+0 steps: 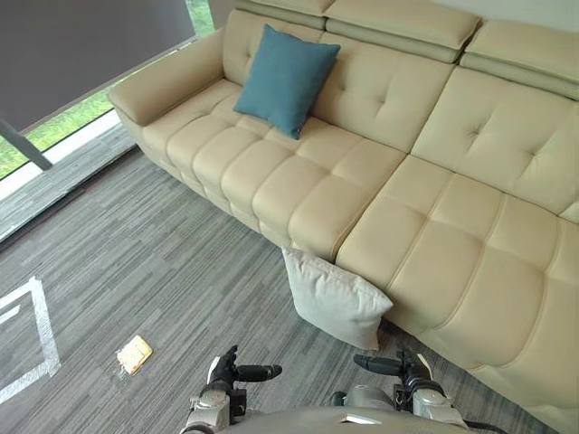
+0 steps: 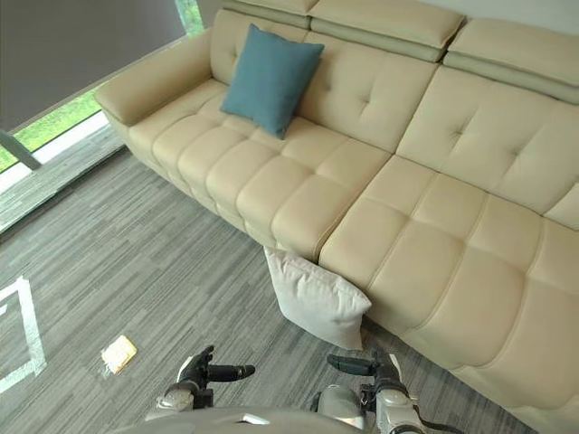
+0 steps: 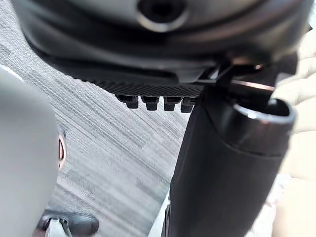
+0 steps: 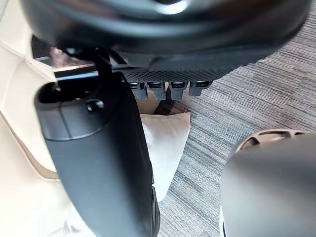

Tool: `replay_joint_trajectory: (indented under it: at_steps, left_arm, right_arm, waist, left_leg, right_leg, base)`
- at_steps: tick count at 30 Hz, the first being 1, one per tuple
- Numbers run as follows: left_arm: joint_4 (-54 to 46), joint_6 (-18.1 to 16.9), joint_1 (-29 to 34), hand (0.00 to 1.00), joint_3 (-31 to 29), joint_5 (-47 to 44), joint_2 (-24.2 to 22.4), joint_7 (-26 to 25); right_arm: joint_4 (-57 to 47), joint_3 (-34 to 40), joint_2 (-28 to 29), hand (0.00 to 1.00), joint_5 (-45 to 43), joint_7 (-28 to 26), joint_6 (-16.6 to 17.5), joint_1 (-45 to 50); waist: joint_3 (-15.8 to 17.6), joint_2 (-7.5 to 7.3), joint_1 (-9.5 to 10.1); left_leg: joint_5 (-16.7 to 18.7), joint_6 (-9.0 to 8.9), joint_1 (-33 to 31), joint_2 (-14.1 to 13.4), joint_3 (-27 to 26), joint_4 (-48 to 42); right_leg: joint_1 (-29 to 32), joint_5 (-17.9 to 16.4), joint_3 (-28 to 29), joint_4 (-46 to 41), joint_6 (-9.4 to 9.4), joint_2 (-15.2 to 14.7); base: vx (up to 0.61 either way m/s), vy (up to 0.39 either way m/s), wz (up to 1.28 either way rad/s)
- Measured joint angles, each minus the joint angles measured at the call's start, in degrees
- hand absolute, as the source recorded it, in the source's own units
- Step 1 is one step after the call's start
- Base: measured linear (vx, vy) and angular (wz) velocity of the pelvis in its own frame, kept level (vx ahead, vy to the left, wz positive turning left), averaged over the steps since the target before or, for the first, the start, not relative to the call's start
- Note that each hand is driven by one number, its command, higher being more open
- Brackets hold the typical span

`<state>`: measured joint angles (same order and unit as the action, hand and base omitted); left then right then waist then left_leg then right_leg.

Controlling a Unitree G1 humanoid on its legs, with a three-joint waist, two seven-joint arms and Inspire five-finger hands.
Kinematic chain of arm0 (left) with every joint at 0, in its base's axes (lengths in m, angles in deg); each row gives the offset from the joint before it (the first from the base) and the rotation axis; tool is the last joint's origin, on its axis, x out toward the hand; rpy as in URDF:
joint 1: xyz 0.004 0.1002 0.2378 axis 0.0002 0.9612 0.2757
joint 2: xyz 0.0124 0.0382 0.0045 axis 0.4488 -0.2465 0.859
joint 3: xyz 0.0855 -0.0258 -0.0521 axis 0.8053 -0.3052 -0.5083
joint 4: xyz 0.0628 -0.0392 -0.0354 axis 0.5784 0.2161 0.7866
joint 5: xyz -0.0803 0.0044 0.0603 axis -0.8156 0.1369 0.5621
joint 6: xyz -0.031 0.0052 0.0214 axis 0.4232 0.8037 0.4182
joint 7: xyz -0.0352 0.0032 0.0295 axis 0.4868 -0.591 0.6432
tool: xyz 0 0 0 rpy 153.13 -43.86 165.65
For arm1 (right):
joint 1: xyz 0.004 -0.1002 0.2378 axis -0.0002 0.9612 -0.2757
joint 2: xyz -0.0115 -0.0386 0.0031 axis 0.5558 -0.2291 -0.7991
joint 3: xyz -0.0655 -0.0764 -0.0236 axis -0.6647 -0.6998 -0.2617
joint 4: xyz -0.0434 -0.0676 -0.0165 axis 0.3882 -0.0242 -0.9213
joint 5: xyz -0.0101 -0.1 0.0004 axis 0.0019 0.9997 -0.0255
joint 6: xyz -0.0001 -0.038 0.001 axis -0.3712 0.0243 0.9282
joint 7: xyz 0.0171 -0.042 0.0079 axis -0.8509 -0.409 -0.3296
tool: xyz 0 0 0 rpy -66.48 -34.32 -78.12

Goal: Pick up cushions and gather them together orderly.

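A teal cushion (image 1: 288, 77) stands tilted on the seat of the beige sofa (image 1: 434, 226), near the end with the armrest, and its upper edge leans on the backrest. A pale grey cushion (image 1: 333, 298) stands on the grey carpet floor (image 1: 163, 262). It leans against the front edge of the sofa, at the place where the two parts of the seat meet. The two cushions are well apart. The left hand (image 1: 237, 372) and the right hand (image 1: 398, 366) are low over the carpet, in front of the pale cushion, and touch nothing. Each has its fingers straight and its thumb pointing toward the other hand, and each is empty. A small yellow object (image 1: 135, 353) lies on the carpet beside a white tape line (image 1: 41, 334).
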<state>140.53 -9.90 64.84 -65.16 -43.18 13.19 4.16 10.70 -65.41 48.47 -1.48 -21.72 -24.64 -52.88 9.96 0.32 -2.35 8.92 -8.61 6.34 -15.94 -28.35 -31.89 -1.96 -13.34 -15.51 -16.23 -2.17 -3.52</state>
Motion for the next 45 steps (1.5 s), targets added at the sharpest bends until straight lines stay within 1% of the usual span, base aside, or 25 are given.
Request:
replay_joint_trajectory:
  at_steps: [1, 3, 4, 5, 7, 8, 9, 11, 12, 14, 17, 18, 19, 20, 21, 22, 23, 24, 25, 27, 28, 30, 32, 41, 45]
  left_arm:
    - [-0.65, -0.04, 0.04, 1.0, -0.12, -0.01, 0.05, 0.08]
    - [-1.11, -0.17, 0.01, 1.0, -0.1, -0.01, 0.22, 0.11]
    - [-1.78, -0.36, 0.11, 1.0, -0.08, -0.01, 0.61, 0.12]
    - [-2.09, -0.54, 0.16, 1.0, -0.1, -0.02, 0.64, 0.13]
    - [-3.09, -0.67, 0.23, 1.0, -0.33, -0.04, 0.5, 0.05]
    - [-3.14, -0.85, 0.19, 1.0, -0.39, -0.05, -0.09, 0.0]
    - [-3.07, -0.86, 0.42, 1.0, -0.46, -0.07, -0.28, 0.01]
    - [-3.33, -0.86, 0.46, 1.0, -0.66, -0.16, 0.75, -0.67]
    - [-3.4, -0.95, 0.4, 1.0, -1.76, -0.18, 0.94, -0.71]
    - [-3.43, -0.72, 0.57, 1.0, -2.59, -0.25, 0.93, -0.83]
    - [-3.42, -0.37, 1.44, 1.0, -2.78, -0.53, 0.81, -0.86]
    - [-3.39, -0.36, 1.52, 1.0, -2.78, -0.5, 0.73, -0.86]
    - [-3.13, -0.29, 1.74, 1.0, -2.6, -0.46, 0.5, -0.81]
    - [-3.08, -0.28, 1.82, 1.0, -2.59, -0.45, 0.47, -0.79]
    - [-3.02, -0.21, 1.78, 1.0, -2.63, -0.45, 0.67, -0.66]
    - [-3.39, -0.72, 1.57, 1.0, -2.65, -0.48, 2.12, 0.25]
    - [-3.74, -1.15, 1.4, 1.0, -2.16, -0.5, 2.19, 0.31]
    - [-4.49, -1.34, 0.9, 1.0, -1.37, -0.55, 1.49, 0.02]
    - [-3.87, -1.23, 0.7, 1.0, -1.46, -0.53, 1.32, -0.22]
    - [-2.97, -1.25, 0.76, 1.0, -1.07, -0.51, 1.67, -0.61]
    - [-2.42, -0.71, 0.83, 1.0, -0.06, -0.71, 1.72, -0.68]
    - [-1.9, -0.38, 0.73, 1.0, 0.74, -0.63, 1.81, 0.03]
    - [-1.89, -0.42, 0.97, 1.0, 0.87, -0.6, 2.0, 0.06]
    - [-1.91, -0.42, 1.19, 1.0, 2.47, -1.2, 2.7, -0.12]
    - [-2.13, -0.43, 1.22, 1.0, 2.57, -2.48, 3.02, -0.19]
  right_arm:
    - [-0.02, 0.05, -0.08, 1.0, -0.04, 0.1, -0.06, -0.08]
    - [0.07, 0.11, 0.0, 1.0, -0.12, 0.2, -0.06, 0.11]
    - [0.1, 0.16, 0.3, 1.0, -0.88, 0.43, -0.15, 0.29]
    - [0.07, 0.25, 0.55, 1.0, -0.93, 0.63, -0.15, 0.29]
    - [-0.36, 1.18, 1.19, 1.0, -0.94, 0.96, -0.12, 0.46]
    - [-1.21, 1.51, 1.26, 1.0, -1.51, 1.07, -0.14, 0.78]
    - [-1.72, 1.57, 1.27, 1.0, -1.9, 1.19, -0.04, 1.1]
    - [-3.54, 0.51, 3.2, 1.0, -2.09, 1.28, -0.07, 2.11]
    - [-4.29, -0.29, 3.75, 1.0, -1.85, 0.76, -0.11, 2.52]
    - [-4.58, -0.4, 4.0, 1.0, -1.86, 0.81, -0.16, 2.59]
    - [-5.66, -0.39, 4.31, 1.0, -1.86, 0.82, -0.15, 2.76]
    - [-5.67, -0.39, 4.32, 1.0, -1.87, 0.82, -0.15, 2.67]
    - [-5.7, -0.4, 4.33, 1.0, -1.82, 0.79, -0.16, 2.41]
    - [-5.68, -0.42, 4.32, 1.0, -1.81, 0.79, -0.16, 2.29]
    - [-5.52, -0.43, 4.75, 1.0, -1.81, 0.85, -0.16, 1.93]
    - [-4.53, -0.45, 4.94, 1.0, -1.76, 1.23, -0.16, 1.32]
    - [-3.37, -0.41, 4.84, 1.0, -1.67, 1.4, -0.18, 0.28]
    - [-3.11, -0.38, 3.09, 1.0, -1.52, 1.36, -0.02, -0.07]
    - [-2.0, -0.63, 3.1, 1.0, -1.05, 1.13, 0.13, -0.62]
    - [-1.93, -2.11, 3.98, 1.0, -0.82, 0.84, 0.34, -0.55]
    - [-1.05, -2.3, 3.69, 1.0, -0.77, 0.49, 0.32, -0.51]
    - [0.11, -2.18, 3.06, 1.0, -0.79, 0.83, 0.26, -0.48]
    - [0.46, -2.17, 2.47, 1.0, -0.8, 1.14, 0.27, 0.33]
    - [1.31, 0.1, 0.3, 1.0, -0.89, 2.13, 0.24, 2.01]
    - [1.3, 0.18, 0.27, 1.0, -0.9, 2.14, 0.31, 2.31]
  waist:
    - [0.12, -0.09, 0.43]
    - [0.37, -0.45, 0.52]
    - [0.74, -1.04, 0.59]
    - [0.92, -1.34, 0.62]
    - [1.06, -1.19, 1.0]
    - [1.51, -0.24, 1.42]
    - [1.88, 0.38, 2.3]
    - [1.2, -1.46, 2.29]
    - [1.22, -2.14, 2.41]
    - [0.87, -2.71, 2.48]
    - [0.46, -2.7, 3.1]
    - [0.3, -2.56, 3.34]
    - [-0.09, -2.32, 3.7]
    - [-0.14, -2.23, 3.8]
    - [-0.07, -2.37, 3.91]
    - [0.41, -4.36, 4.5]
    - [-0.14, -5.25, 4.86]
    - [0.32, -3.18, 3.76]
    - [0.22, -3.12, 4.06]
    - [0.01, -3.1, 4.3]
    - [-0.12, -2.5, 4.0]
    - [-0.19, -2.25, 3.85]
    - [-0.19, -2.56, 3.71]
    - [-0.07, -2.99, 3.33]
    - [0.22, -3.26, 3.25]
  left_leg:
    - [5.17, 0.06, -1.44, 1.12, 2.69, -1.4]
    - [8.52, 0.89, -3.68, 3.28, 5.19, -0.92]
    - [9.69, 1.8, -6.1, 5.34, 6.84, 1.12]
    - [9.64, 1.82, -7.86, 6.36, 8.38, 2.57]
    - [7.74, 2.46, -11.96, 8.55, 14.72, 8.79]
    - [5.07, 2.43, -12.73, 9.38, 19.78, 13.95]
    - [-0.8, 2.7, -11.57, 9.97, 21.91, 14.67]
    - [2.09, 3.1, -10.95, 11.74, 21.0, 13.31]
    - [3.99, 4.44, -10.79, 12.09, 20.25, 11.57]
    - [5.16, 5.54, -8.9, 11.49, 17.09, 10.42]
    - [5.86, 6.27, -4.46, 11.25, 12.04, 10.87]
    - [5.94, 6.41, -3.74, 11.22, 11.25, 11.15]
    - [5.99, 6.5, -0.69, 10.94, 8.97, 11.57]
    - [5.99, 6.51, 0.16, 10.68, 8.26, 10.78]
    - [5.77, 6.89, -0.79, 9.78, 8.11, 4.62]
    - [9.22, 7.88, -5.82, 11.4, 10.61, -0.34]
    - [8.71, 9.16, -3.8, 15.14, 12.97, 14.06]
    - [-4.8, 7.42, -3.61, 13.62, 14.64, 22.9]
    - [-4.56, 7.68, -3.03, 14.06, 13.99, 21.97]
    - [-4.43, 7.56, -3.23, 14.06, 14.46, 21.63]
    - [-4.11, 7.18, -3.16, 13.64, 14.98, 21.78]
    - [-3.83, 6.73, -1.58, 12.72, 15.46, 22.21]
    - [-3.73, 6.57, 0.68, 12.08, 15.77, 22.7]
    - [-3.71, 6.54, 2.64, 11.93, 16.9, 22.31]
    - [-2.67, 6.1, 1.16, 11.57, 19.59, 18.48]
  right_leg:
    - [-0.94, 0.08, 2.56, 0.81, -0.11, -0.15]
    - [-2.15, 0.25, 4.98, 1.44, -0.11, -0.91]
    - [-3.0, 0.28, 7.33, 1.67, -0.04, -1.96]
    - [-3.27, 0.3, 8.47, 1.85, 0.06, -2.55]
    - [-3.22, 0.16, 11.82, 2.16, 2.02, -3.17]
    - [-3.09, -0.5, 13.81, 1.83, 3.57, -2.77]
    - [-2.94, -1.34, 16.11, 0.59, 4.91, -2.22]
    - [-2.11, -1.48, 17.46, -0.46, 5.39, -3.87]
    - [-2.0, -1.63, 19.02, -0.98, 5.65, -4.11]
    - [-1.5, -1.69, 20.92, -3.07, 5.77, -4.11]
    - [0.53, -1.52, 23.86, -8.21, 6.33, -4.38]
    - [1.17, -1.39, 23.81, -9.63, 6.76, -4.4]
    - [3.96, -0.44, 22.02, -15.74, 8.73, -4.76]
    - [4.65, 0.24, 20.44, -17.61, 9.67, -5.22]
    - [4.76, 1.66, 17.06, -19.81, 10.32, -6.76]
    - [4.83, 1.99, 13.74, -21.49, 8.98, -10.7]
    - [5.56, 1.41, 11.23, -23.4, 8.85, -13.66]
    - [5.96, -0.45, 6.34, -24.29, 8.6, -13.83]
    - [5.48, -1.69, 5.45, -19.7, 8.64, -13.71]
    - [4.54, -1.18, 3.83, -10.72, 7.7, -11.58]
    - [2.1, -1.06, 3.05, -6.47, 7.74, -10.14]
    - [-0.94, -0.6, 1.98, -3.74, 7.3, -8.57]
    - [-3.42, -0.39, 1.69, -2.63, 6.96, -7.76]
    - [-6.39, -0.17, 1.45, -1.51, 6.69, -7.43]
    - [-7.34, -0.16, 0.0, -2.2, 6.69, -7.46]
  base:
    - [0.12, 0.032, -0.88]
    - [0.08, 0.101, -0.83]
    - [0.07, 0.124, -0.84]
    - [0.09, 0.178, -1.01]
    - [0.12, 0.208, -0.84]
    - [0.19, 0.316, -0.96]
    - [0.16, 0.272, -1.1]
    - [0.17, 0.215, -0.81]
    - [0.19, 0.205, -0.52]
    - [0.22, 0.163, -0.79]
    - [0.24, 0.128, -1.03]
    - [0.21, 0.071, -1.28]
    - [0.22, 0.06, -1.1]
    - [0.24, 0.037, -1.15]
    - [0.16, 0.007, -0.69]
    - [0.06, -0.029, -0.67]
    - [-0.1, -0.026, -0.36]
    - [-0.2, -0.056, -0.3]
    - [-0.15, -0.072, -0.17]
    - [-0.02, -0.105, -0.2]
    - [0.1, -0.128, -0.06]
    - [0.15, -0.155, 0.07]
    - [0.1, -0.106, 0.03]
    - [0.03, -0.013, -0.01]
    - [-0.06, -0.026, 0.17]
